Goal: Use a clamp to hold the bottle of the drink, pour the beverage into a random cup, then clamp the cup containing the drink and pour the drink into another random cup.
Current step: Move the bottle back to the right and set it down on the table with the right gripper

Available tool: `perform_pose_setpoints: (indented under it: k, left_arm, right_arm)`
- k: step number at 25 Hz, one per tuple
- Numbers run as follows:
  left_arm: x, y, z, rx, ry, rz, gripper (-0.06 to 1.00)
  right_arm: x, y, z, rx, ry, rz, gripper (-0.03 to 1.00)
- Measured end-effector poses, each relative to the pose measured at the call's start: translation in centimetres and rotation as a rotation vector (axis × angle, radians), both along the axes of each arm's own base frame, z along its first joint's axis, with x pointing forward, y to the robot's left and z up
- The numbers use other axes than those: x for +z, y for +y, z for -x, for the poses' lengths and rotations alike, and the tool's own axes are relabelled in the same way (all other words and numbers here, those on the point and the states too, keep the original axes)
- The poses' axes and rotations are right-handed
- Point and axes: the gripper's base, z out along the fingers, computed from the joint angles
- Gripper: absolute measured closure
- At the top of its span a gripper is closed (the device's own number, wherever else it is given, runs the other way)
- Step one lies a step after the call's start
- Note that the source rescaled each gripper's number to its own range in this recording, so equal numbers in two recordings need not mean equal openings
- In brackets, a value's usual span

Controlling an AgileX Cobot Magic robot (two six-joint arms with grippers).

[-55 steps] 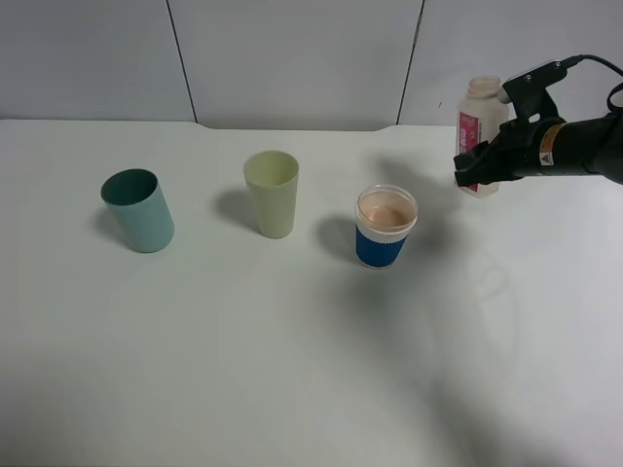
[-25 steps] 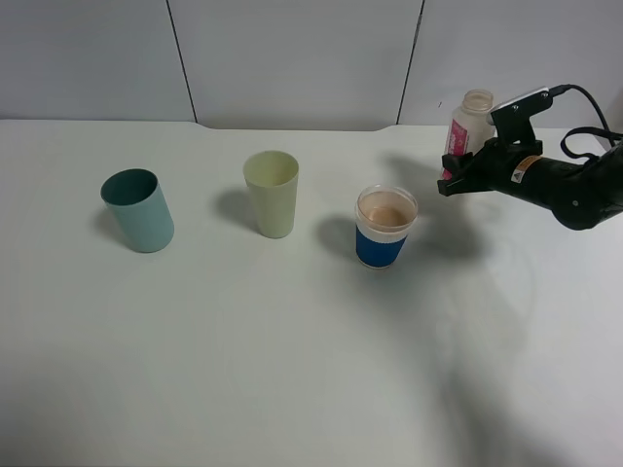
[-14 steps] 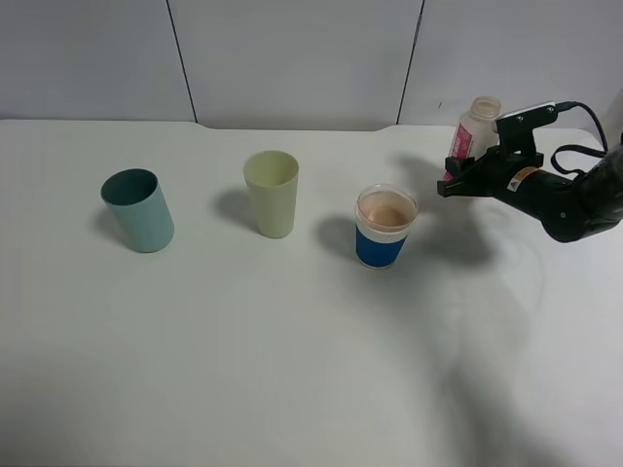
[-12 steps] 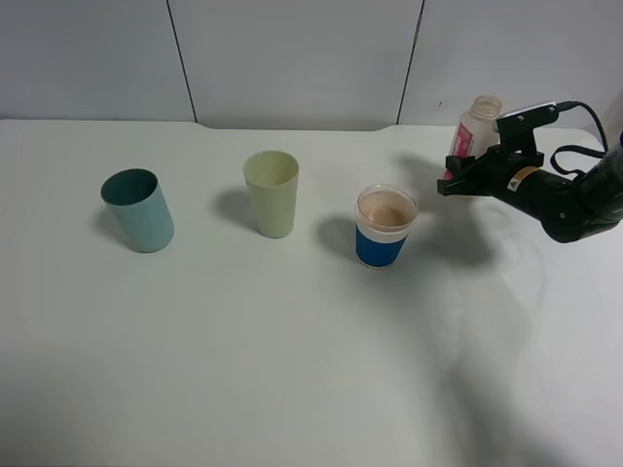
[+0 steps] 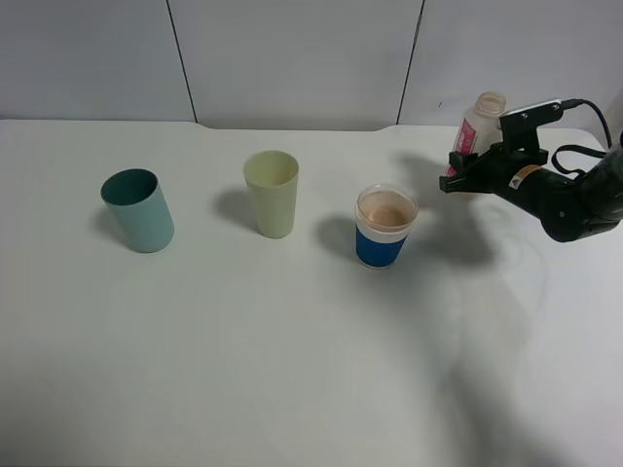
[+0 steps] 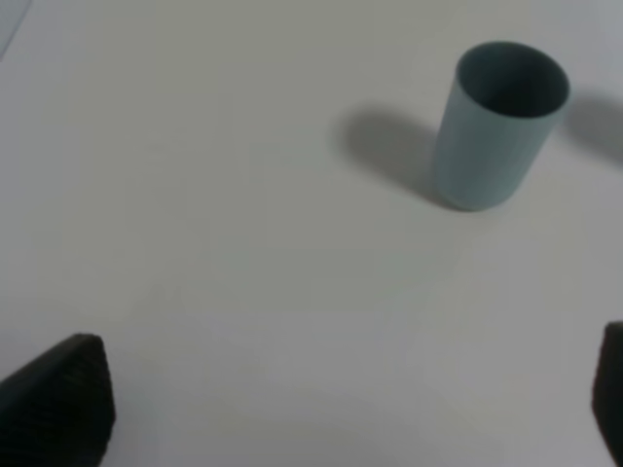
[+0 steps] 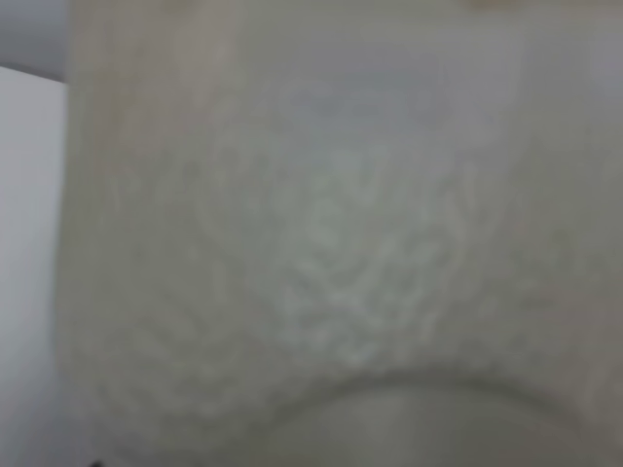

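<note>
So the right gripper is clenched on the drink bottle at upper right, probably parking it, since the blue-sleeved cup at centre already holds the beverage. The left gripper hangs released, with the teal cup far left.

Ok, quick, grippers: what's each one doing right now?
Left gripper: open, holding nothing.
Right gripper: shut on the small translucent plastic bottle with a pink-red label.
</note>
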Motion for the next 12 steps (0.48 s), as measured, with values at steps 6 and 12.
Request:
perform_pose_setpoints:
  k: [6, 12]
  left_arm:
    - [0.0, 0.0, 0.0, 0.0, 0.0, 0.0, -0.06]
    - [0.0, 0.0, 0.0, 0.0, 0.0, 0.0, -0.06]
  right_arm:
    - [-0.07, -0.09, -0.01, -0.009, -0.002, 0.004, 0.97]
    - [-0.57, -0.28, 0.01, -0.034, 0.009, -0.005, 0.97]
